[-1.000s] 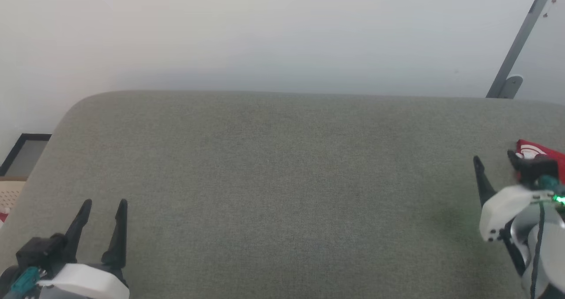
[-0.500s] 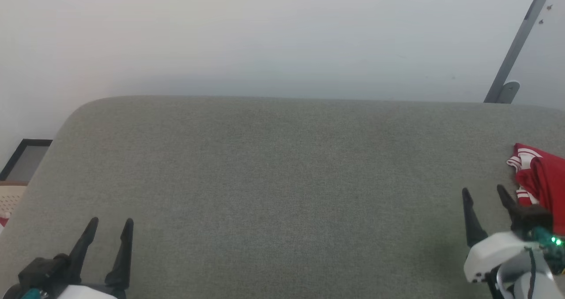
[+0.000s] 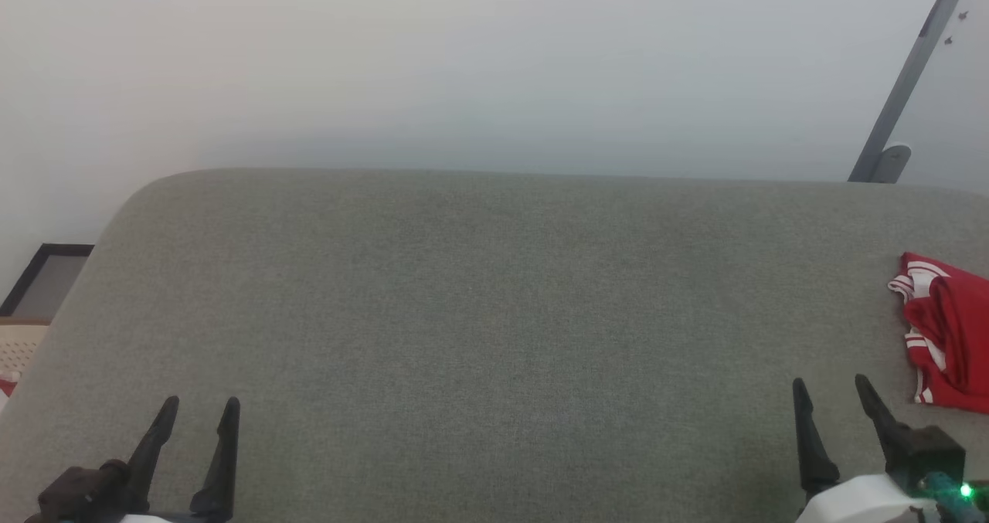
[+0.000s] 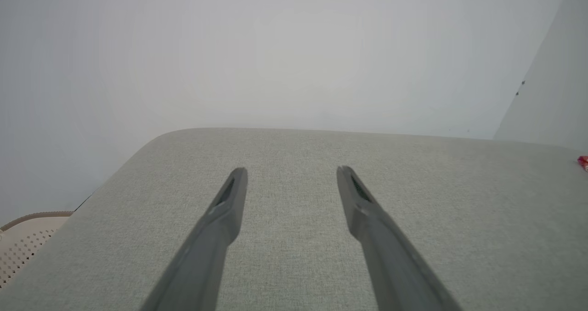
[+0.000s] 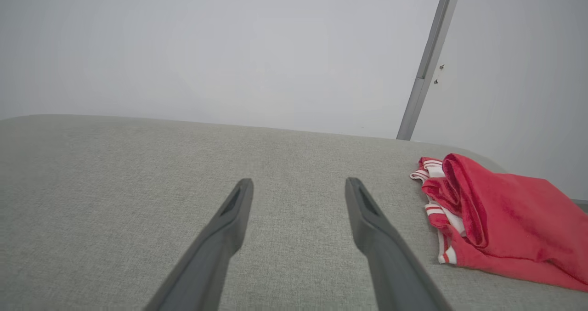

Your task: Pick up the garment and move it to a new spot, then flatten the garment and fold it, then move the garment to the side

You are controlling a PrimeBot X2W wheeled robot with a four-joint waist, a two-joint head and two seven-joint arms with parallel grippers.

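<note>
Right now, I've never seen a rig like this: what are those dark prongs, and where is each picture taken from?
This is a two-armed robot. The wide picture comes from a camera on its head, looking down at a grey cushioned surface. The dark prongs are fingers of its left end effector and right end effector. The other two pictures come from a camera on each wrist, looking along those fingers. A bunched red garment with striped trim lies near the surface's right edge. Both end effectors are open, holding nothing.
</note>
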